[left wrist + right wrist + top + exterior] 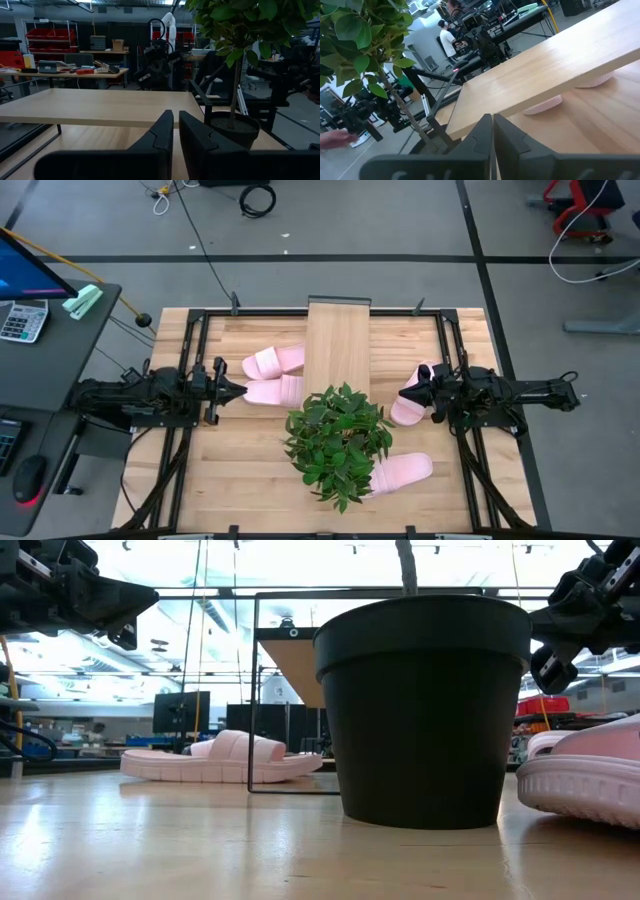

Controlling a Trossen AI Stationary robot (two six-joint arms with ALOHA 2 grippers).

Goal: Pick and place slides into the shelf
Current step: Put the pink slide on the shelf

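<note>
The left arm lies stretched across the left side of the table, level and well above it, its left gripper [238,389] pointing toward the centre with the fingers [159,131] drawn almost together on nothing. Just in front of that tip two pink slides [274,376] lie side by side (one nearer the far edge, one nearer the gripper), the far one's heel end and the nearer one's toe end reaching the left edge of the shelf [338,345], whose pale plank top runs from the far rim of the table toward the middle. In the low view the board stands raised on a thin dark frame. At its near end a potted plant [338,442] spreads its green leaves over the board's end, and its dark pot [424,710] fills the middle of the low view. A third slide [402,472] lies just right of the plant, part hidden under the leaves. Farther right a fourth slide [410,408] lies tilted just below the right gripper [416,388], which is likewise nearly closed and empty; the right arm reaches in level from the right side, facing the shelf
</note>
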